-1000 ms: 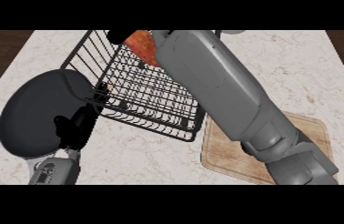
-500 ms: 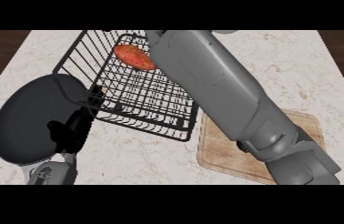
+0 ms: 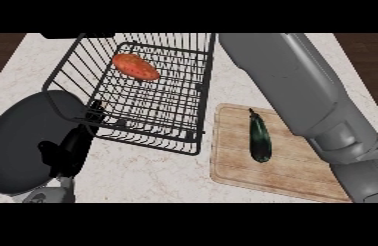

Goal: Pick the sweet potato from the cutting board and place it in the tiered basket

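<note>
Orange sweet potato (image 3: 136,66) is seen lying in the tiered basket (image 3: 193,142), placement apparently done; neither hand's state can be told.

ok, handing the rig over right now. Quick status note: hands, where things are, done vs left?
Right hand: out of view; only its grey forearm shows, reaching up past the cutting board.
Left hand: low at the left edge by a dark round object; finger state unclear.
Sweet potato: lying in the tiered basket, no hand on it.
A dark green vegetable lies on the board.
Done: potato placed. Left: pull the right arm back.
</note>
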`<state>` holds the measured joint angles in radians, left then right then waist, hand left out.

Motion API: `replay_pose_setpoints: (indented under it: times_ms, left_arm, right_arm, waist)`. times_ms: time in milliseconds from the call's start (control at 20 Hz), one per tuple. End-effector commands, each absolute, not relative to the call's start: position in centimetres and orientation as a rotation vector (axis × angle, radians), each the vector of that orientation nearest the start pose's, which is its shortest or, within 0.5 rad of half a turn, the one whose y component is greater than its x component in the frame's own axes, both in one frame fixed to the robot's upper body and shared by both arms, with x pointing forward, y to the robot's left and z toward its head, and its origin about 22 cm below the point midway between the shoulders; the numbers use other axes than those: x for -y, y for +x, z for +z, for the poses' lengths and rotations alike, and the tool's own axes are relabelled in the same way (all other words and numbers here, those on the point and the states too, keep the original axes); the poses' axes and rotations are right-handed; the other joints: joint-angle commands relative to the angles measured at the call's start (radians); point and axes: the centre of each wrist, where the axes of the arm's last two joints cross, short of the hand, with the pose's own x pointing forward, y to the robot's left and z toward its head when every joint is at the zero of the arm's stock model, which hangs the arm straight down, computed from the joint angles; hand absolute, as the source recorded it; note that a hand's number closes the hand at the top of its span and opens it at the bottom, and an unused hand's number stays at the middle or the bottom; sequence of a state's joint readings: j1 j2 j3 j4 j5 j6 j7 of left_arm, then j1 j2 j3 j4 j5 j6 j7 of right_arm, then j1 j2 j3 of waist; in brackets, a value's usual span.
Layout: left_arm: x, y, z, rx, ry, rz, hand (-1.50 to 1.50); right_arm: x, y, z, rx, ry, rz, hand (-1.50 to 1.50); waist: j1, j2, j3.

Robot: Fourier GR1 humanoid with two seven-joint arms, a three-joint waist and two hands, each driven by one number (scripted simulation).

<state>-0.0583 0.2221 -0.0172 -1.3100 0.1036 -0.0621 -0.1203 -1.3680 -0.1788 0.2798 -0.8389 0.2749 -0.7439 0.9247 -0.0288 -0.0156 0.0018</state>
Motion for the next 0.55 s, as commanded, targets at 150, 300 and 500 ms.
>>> replay_pose_setpoints:
  times_ms: [150,300,500]
  left_arm:
    - [-25.5,25.3,-3.4,1.505,-0.018,-0.162,0.0]
    - [-26.6,23.8,-4.0,1.506,-0.02,-0.145,0.0]
    - [-27.1,24.6,-2.4,1.505,-0.005,-0.149,0.0]
  right_arm:
    - [13.2,40.2,28.9,1.609,-0.56,-0.341,-1.5]
    - [18.7,38.6,27.6,1.611,-0.577,-0.319,-1.5]
    - [23.2,35.3,26.6,1.578,-0.602,-0.261,-1.5]
  waist:
    - [-0.063,-0.011,0.002]
    - [-0.061,-0.009,0.003]
    - [-0.067,-0.009,0.003]
